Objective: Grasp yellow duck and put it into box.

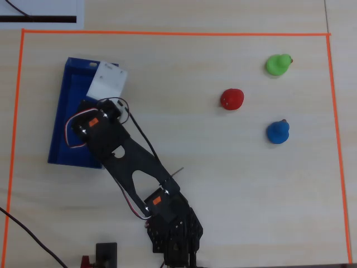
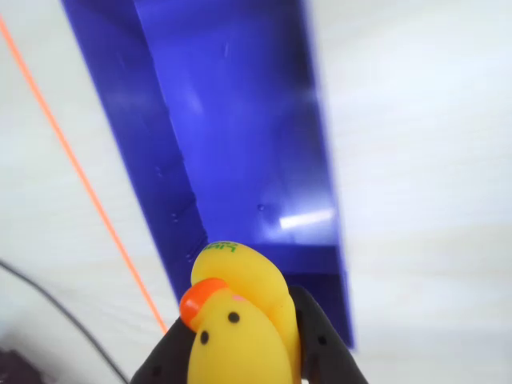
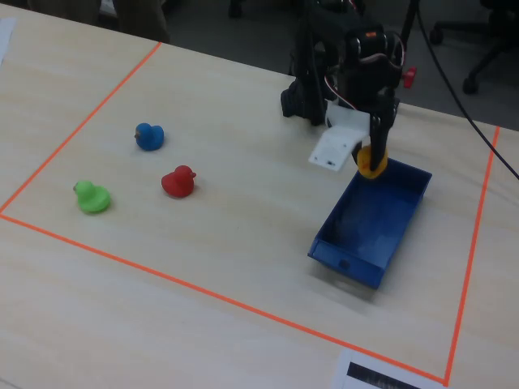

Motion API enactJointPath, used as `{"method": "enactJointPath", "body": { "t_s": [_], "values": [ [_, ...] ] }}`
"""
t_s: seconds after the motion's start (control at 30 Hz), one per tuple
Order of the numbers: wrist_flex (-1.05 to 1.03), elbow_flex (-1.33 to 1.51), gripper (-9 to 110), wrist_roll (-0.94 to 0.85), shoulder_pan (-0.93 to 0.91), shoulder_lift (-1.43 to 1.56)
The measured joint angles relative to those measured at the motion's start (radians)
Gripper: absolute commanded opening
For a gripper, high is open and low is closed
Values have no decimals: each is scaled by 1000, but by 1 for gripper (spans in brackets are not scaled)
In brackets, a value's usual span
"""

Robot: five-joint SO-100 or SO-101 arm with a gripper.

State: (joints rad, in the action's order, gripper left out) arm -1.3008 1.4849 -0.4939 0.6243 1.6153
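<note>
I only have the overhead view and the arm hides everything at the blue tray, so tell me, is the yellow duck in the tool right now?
Observer: Yes. In the wrist view the tool is shut on the yellow duck.
Operator: Is it over the tray?
Observer: In the fixed view the duck hangs above the blue tray, near its far short end.
Operator: Anything already inside?
Observer: The tray floor seen in the wrist view is bare.
</note>
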Motion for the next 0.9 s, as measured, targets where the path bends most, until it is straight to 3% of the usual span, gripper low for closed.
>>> {"method": "enactJointPath", "body": {
  "t_s": [0.17,0.3,0.5,0.7,0.83,0.9],
  "values": [
    [138,46,0,14,46,-86],
    [196,86,20,5,34,-101],
    [232,175,38,-98,17,-101],
    [236,189,36,-144,-23,-129],
    [215,187,29,-147,-52,-109],
    [166,163,18,-158,-77,-66]
  ]
}}
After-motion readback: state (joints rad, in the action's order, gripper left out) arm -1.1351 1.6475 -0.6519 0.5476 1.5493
